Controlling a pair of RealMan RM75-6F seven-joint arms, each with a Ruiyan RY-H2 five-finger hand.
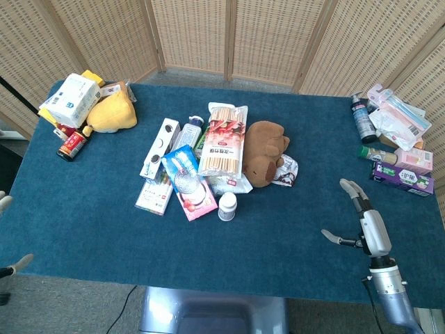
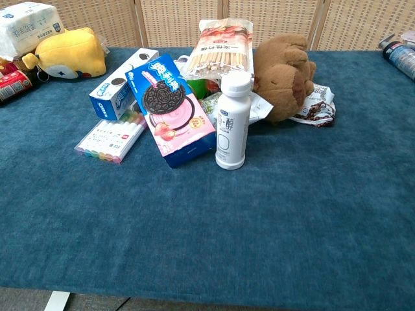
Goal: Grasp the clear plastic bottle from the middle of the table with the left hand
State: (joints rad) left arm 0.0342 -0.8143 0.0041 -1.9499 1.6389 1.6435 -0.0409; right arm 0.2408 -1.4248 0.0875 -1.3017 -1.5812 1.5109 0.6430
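The clear plastic bottle [image 1: 186,136] with a dark cap lies in the pile at mid-table, wedged between a white Oreo box [image 1: 160,147] and a long chopstick pack [image 1: 223,138]. In the chest view the pile hides it. Only fingertips of my left hand [image 1: 7,233] show at the far left edge of the head view, spread apart, holding nothing, far from the bottle. My right hand [image 1: 361,223] hovers at the table's front right, fingers apart and empty. Neither hand shows in the chest view.
A white opaque bottle [image 2: 233,121] stands at the front of the pile beside a pink Oreo box [image 2: 174,110], a marker pack [image 2: 111,139] and a brown plush [image 2: 285,74]. A yellow plush [image 1: 111,113] and packets sit back left; toiletries [image 1: 393,139] crowd the right edge.
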